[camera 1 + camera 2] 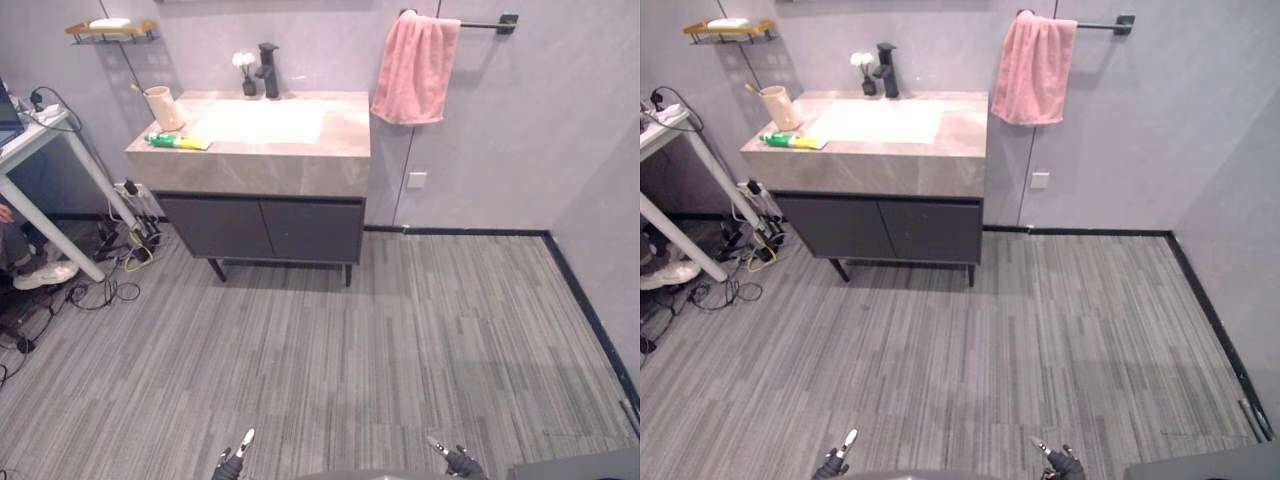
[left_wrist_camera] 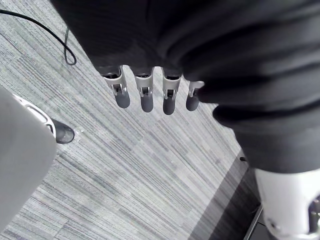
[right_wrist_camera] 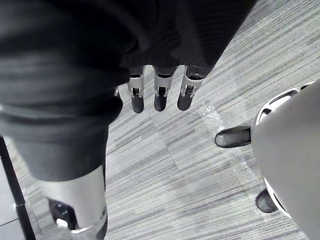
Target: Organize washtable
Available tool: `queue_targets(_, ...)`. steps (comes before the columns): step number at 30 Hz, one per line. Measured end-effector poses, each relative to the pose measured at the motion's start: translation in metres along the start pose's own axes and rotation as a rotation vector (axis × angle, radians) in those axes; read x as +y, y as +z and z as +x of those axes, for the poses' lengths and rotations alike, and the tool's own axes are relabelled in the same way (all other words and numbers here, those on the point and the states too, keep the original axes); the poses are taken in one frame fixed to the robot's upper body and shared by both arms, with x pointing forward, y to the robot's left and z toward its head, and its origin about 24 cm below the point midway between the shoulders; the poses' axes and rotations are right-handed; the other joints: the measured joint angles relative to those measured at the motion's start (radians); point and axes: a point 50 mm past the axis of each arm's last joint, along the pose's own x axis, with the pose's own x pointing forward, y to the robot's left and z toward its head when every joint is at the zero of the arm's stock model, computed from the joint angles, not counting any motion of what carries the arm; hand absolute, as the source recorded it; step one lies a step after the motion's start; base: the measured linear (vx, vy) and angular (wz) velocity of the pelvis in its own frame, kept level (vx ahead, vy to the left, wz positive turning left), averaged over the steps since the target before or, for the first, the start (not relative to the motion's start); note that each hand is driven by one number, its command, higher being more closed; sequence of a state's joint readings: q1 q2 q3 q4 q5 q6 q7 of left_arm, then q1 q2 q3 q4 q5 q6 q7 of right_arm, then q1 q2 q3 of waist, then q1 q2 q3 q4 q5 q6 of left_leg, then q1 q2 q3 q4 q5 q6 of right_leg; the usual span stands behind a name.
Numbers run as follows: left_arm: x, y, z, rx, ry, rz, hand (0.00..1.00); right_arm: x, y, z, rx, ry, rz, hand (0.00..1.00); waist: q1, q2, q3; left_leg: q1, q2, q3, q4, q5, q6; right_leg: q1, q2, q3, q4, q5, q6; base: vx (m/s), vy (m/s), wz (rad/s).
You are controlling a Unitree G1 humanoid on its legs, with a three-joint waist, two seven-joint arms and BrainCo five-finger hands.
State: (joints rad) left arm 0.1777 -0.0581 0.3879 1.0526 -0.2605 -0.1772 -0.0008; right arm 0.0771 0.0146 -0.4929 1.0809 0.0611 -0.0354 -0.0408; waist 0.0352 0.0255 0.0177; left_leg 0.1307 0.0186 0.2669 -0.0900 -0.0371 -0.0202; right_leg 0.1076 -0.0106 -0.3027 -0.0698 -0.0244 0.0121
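In the left eye view the job looks barely begun. The beige stone-topped washtable with dark grey cabinet doors (image 1: 262,170) stands against the far wall, well apart from the robot, so I'd judge the step in hand to be the approach. On its left end a green and yellow toothpaste tube (image 1: 176,141) lies flat near the front edge. A beige cup holding a toothbrush (image 1: 163,107) stands just behind it. A black tap (image 1: 269,70) and a small vase of white flowers (image 1: 245,76) sit at the back of the white basin (image 1: 265,122). The left hand (image 1: 234,464) and the right hand (image 1: 458,462) hang low at the near edge, over the grey striped floor (image 1: 400,340).

In the right eye view a pink towel (image 1: 1033,68) hangs from a black rail on the wall right of the washtable. A wooden wall shelf (image 1: 725,30) sits up on the left. The next move, I reckon, calls for walking in close enough for an arm to reach the top, likely its left end where the loose tube lies.

In the left wrist view the fingers (image 2: 146,97) point down in an even row, straight, slightly apart, holding nothing.

In the right wrist view the fingers (image 3: 160,99) hang the same way, straight and empty above the floor.
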Motion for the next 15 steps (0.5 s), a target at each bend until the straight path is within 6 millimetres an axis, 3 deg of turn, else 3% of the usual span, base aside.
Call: queue_targets(15, 0.0006, -0.0006, -0.0001, 0.004, 0.003, 0.001, 0.00, 0.0044, -0.0003, -0.0002, -0.002, 0.019, -0.051, 0.00, 0.000, 0.000, 0.000, 0.002, -0.001, 0.005, -0.002, 0.000, 0.000, 0.000, 0.000, 0.004, -0.003, 0.000, 0.000, 0.00, -0.017, -0.01)
